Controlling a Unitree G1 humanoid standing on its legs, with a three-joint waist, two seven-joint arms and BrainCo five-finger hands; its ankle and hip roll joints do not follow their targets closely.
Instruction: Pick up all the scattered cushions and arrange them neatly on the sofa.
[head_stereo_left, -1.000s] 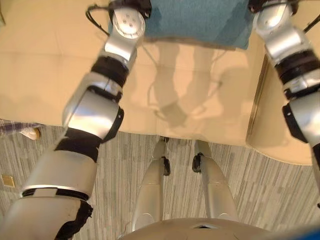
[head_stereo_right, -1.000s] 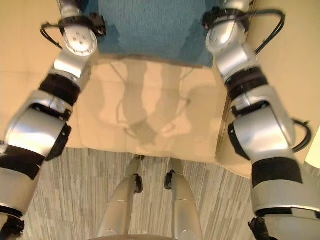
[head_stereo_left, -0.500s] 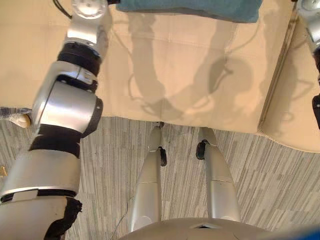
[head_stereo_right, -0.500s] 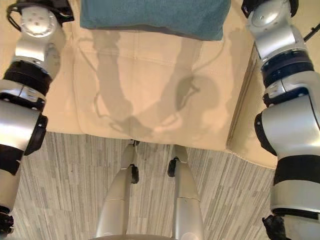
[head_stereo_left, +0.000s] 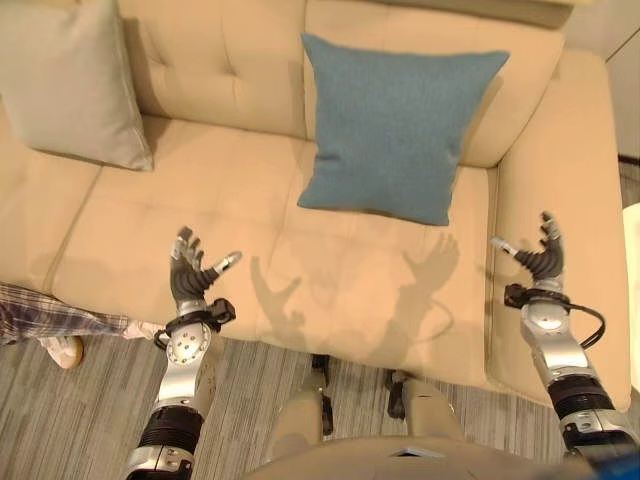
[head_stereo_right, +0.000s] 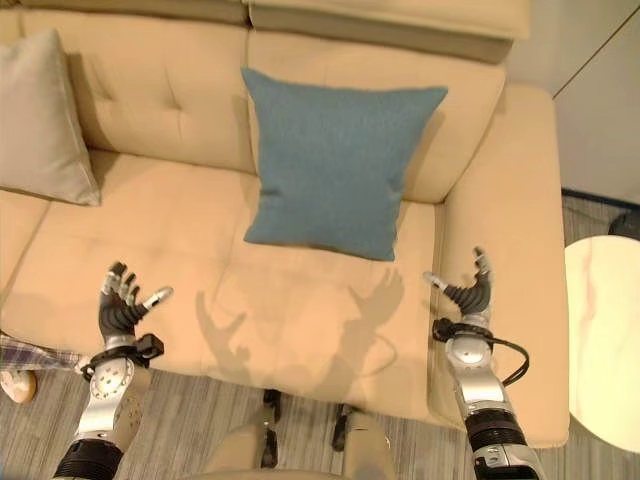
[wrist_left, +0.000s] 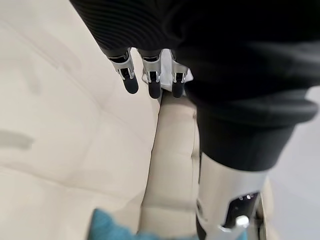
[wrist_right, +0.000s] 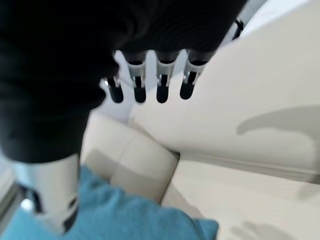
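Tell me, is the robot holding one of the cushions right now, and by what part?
No, nothing is held. The left hand and right hand are both open and empty, while the blue cushion leans against the sofa back.

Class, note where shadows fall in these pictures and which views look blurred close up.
Left eye view: the raised hands cast finger-shaped shadows on the sofa seat below the blue cushion. Left wrist view: the dark cover is blurred, the fingers clearer. Right wrist view: soft throughout.

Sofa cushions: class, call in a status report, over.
Left hand open, empty; right hand open, empty. Blue cushion upright against sofa backrest; beige cushion leaning at its left end. Nothing in the way.
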